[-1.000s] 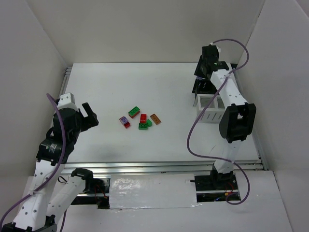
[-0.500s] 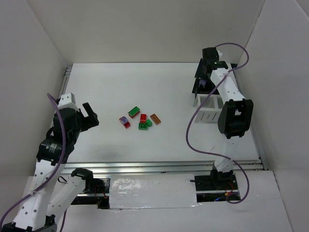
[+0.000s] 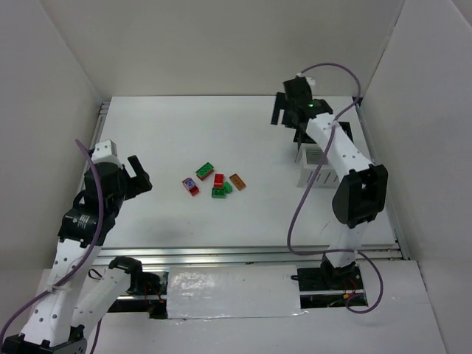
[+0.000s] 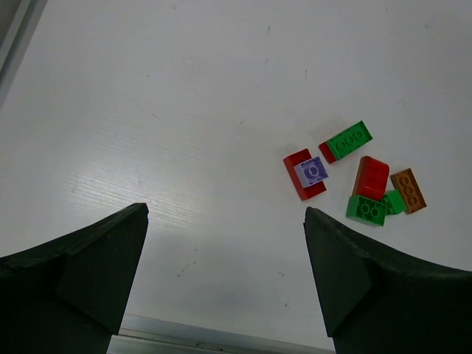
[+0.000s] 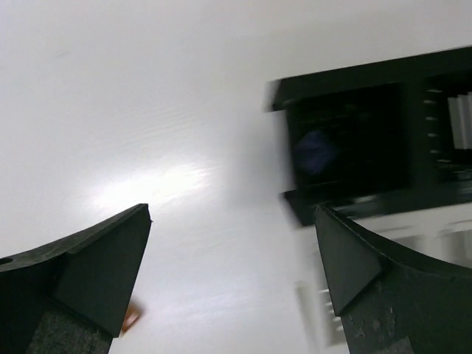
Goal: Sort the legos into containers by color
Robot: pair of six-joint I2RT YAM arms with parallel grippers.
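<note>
Left tool [image 3: 139, 175] hangs over the near-left worktop [image 3: 243, 221], fingers spread wide, nothing between them. From the left wrist view the legos sit ahead and to the right of it, loose on the worktop in one tight cluster around the middle. Nearest is a green brick [image 4: 366, 209] with a small green piece [image 4: 393, 201] touching its right side. A red brick [image 4: 371, 177] sits just behind the green one, and an orange-brown brick [image 4: 408, 190] lies beside that on the right. To the left of these, slightly apart, is a red brick with a lavender brick on top [image 4: 306, 174]. Farthest in the cluster is a green brick on a red one [image 4: 346, 141], angled. The white slatted container [image 3: 308, 175] stands at the right side, well apart from the cluster and partly hidden by the right arm. The black container [image 5: 346, 77] is just behind it. The right wrist view is smeared, and a bluish-purple blob [image 5: 313, 151] shows in one black compartment, too blurred to name. Right tool [image 3: 289, 116] is farthest back, beside the black container, with fingers wide apart and empty.
</note>
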